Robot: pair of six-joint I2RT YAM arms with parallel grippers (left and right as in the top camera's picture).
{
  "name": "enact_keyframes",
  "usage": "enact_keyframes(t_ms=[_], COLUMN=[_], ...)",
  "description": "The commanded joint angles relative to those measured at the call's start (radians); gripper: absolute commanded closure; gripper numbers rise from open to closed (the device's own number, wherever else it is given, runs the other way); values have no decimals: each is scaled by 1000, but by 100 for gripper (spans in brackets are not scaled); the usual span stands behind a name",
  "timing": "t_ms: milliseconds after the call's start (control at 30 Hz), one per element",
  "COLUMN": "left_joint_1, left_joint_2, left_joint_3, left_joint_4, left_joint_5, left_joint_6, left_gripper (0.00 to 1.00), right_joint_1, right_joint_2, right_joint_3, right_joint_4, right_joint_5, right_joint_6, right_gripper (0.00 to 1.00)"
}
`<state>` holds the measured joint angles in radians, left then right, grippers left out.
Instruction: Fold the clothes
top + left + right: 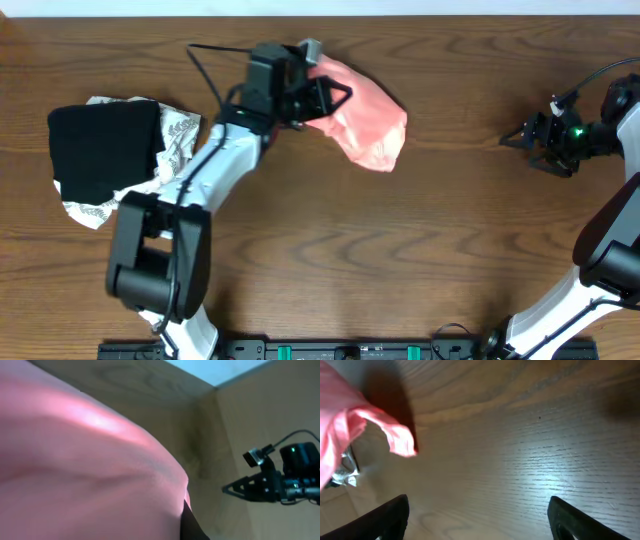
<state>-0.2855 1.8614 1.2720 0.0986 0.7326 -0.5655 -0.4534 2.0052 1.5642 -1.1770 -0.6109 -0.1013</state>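
1. The shirt (368, 122), salmon pink, hangs rumpled from the left end effector above the desk (400, 250), near its far edge and a little left of centre.
2. No lettering shows on the shirt from overhead; only plain pink folds are visible.
3. The left end effector (338, 96) is at the shirt's left edge, pointing right, and its jaws are clenched on the fabric there.
4. In the left wrist view, pink cloth fills most of the frame, pressed close to the camera, with one dark finger tip showing at the bottom edge.
5. The right end effector (512, 138) is well apart from the shirt, over bare wood at the right side of the desk, pointing left toward the hanging cloth.
6. Its jaws stand wide and released, with nothing between them; in the right wrist view both dark fingers (390, 517) frame only wood grain.
7. That same view shows a pink flap of the shirt at the upper left, casting a dark shadow on the desk beside it.
8. A black garment (105, 150), folded flat, sits at the left side of the desk.
9. It rests on a crumpled white cloth (88, 210) with a grey pattern, which sticks out past it at the right and below.
10. The black garment and white cloth are apart from the shirt, with the left arm's white link passing just beside them.
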Motion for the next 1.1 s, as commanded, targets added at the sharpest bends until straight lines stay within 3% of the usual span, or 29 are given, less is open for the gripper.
enact_keyframes(t_ms=[0, 200, 800, 1067], left_joint_1=[72, 93, -56, -144], left_joint_2=[-26, -26, 44, 117], left_joint_3=[3, 3, 3, 3], left_joint_4=[-10, -42, -42, -23], left_joint_5=[0, -2, -192, -253], left_joint_6=[57, 76, 77, 5], left_gripper=[94, 94, 94, 94], right_joint_1=[2, 2, 2, 2], right_joint_2=[-23, -23, -23, -23], right_joint_3=[18, 18, 18, 18], right_joint_4=[-6, -5, 4, 10], right_joint_5=[-6, -6, -6, -6], right_joint_6=[11, 11, 11, 11], right_gripper=[14, 14, 14, 14])
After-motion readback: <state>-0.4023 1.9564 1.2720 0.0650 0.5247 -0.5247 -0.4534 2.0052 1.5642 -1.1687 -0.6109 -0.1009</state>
